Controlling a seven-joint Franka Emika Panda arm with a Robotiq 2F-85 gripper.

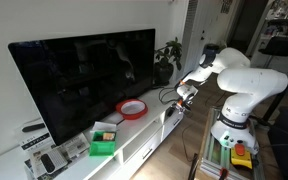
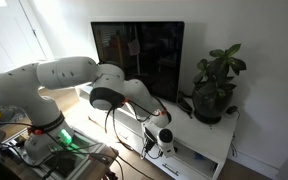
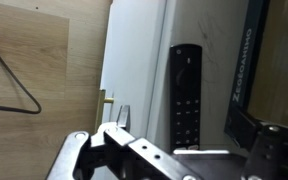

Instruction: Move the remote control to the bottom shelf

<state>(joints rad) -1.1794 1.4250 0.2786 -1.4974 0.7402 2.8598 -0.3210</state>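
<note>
The remote control [image 3: 187,90] is a slim black bar lying flat on the bottom shelf inside the white cabinet's recess, beside a dark box. My gripper [image 3: 186,122] is open and hangs just short of the remote's near end, not closed on it. In both exterior views the gripper [image 1: 184,95] [image 2: 162,138] is low in front of the cabinet's recess near the plant; the remote is too small to make out there. The bottom shelf inside the cabinet's recess is visible in the wrist view.
A large TV [image 1: 84,75] stands on the long white cabinet [image 1: 154,130]. A red-rimmed dish [image 1: 133,108], a green box [image 1: 104,146] and papers with dark gadgets [image 1: 49,158] lie on top. A potted plant [image 2: 216,85] stands at the cabinet's end. Wooden floor [image 3: 44,60] lies beside it.
</note>
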